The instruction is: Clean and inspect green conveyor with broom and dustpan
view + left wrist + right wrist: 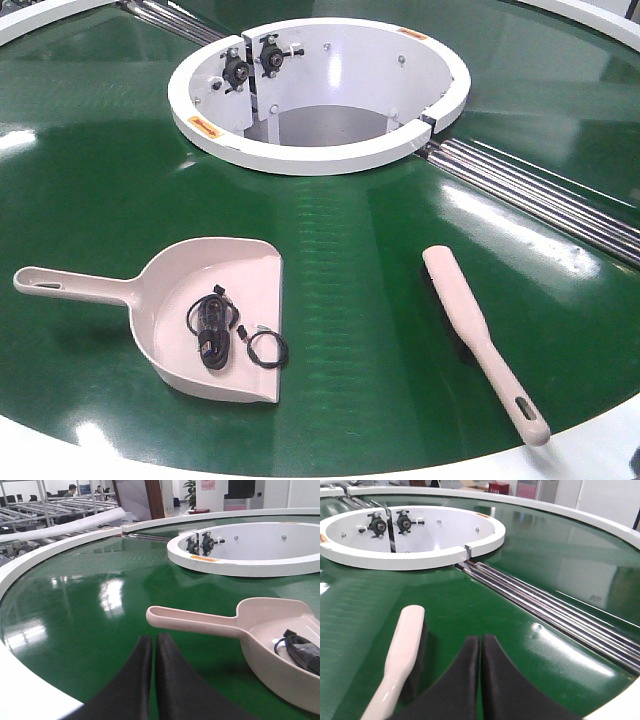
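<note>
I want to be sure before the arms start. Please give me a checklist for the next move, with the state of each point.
1. Dustpan flat on conveyor: ok.
2. Dustpan empty: not ok, a black cable lies inside.
3. Broom free to grasp: ok, nothing on it.
4. Left gripper open: not ok, fingers closed, empty.
5. Right gripper open: not ok, closed, beside the broom.
6. Dirt on the belt: cannot tell.

Site was an industrial or logistics test hall. A large glossy dark-green circular conveyor belt [380,250] with white rim filled the foreground, a white ring-shaped hub [320,150] with bearing blocks at its centre, and steel rollers [555,610] crossing it. Behind stood metal roller-conveyor racks [45,510], seated workers at desks [72,490] and a potted plant [190,490].
</note>
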Controlling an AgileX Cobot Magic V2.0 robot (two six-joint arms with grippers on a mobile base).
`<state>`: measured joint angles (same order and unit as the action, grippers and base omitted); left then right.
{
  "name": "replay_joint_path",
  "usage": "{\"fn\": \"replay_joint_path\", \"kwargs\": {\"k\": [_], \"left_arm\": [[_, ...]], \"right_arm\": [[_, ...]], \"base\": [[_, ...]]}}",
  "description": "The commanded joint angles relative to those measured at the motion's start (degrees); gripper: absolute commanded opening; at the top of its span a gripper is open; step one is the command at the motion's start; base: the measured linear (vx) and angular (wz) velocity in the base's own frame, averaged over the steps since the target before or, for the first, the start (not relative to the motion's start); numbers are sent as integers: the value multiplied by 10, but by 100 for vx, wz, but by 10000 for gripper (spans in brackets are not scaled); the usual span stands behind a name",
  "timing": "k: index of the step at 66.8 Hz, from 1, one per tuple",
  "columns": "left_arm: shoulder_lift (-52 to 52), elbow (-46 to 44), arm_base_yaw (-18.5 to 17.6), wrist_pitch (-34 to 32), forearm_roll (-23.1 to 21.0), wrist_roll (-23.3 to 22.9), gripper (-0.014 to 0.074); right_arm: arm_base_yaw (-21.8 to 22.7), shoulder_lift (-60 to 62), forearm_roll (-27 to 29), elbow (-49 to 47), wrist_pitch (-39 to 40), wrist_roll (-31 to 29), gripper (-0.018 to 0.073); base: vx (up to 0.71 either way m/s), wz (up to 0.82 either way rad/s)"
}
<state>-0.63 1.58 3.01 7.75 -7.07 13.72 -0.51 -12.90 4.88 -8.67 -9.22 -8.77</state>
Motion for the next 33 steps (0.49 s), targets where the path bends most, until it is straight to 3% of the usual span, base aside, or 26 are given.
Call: {"fn": "replay_joint_path", "kwargs": {"k": [1,10,33], "left_arm": [[-2,10,0,-45,-2,-5,-6],[-2,10,0,-45,-2,-5,-6],[-3,10,0,-45,-2,-5,-6]], "right_arm": [[2,52,-1,43,79,-3,-3],[2,145,0,113,88,-3,-3],[2,139,1,111,68,-2,-3]], "base": [[0,0],[0,0],[0,0]]}}
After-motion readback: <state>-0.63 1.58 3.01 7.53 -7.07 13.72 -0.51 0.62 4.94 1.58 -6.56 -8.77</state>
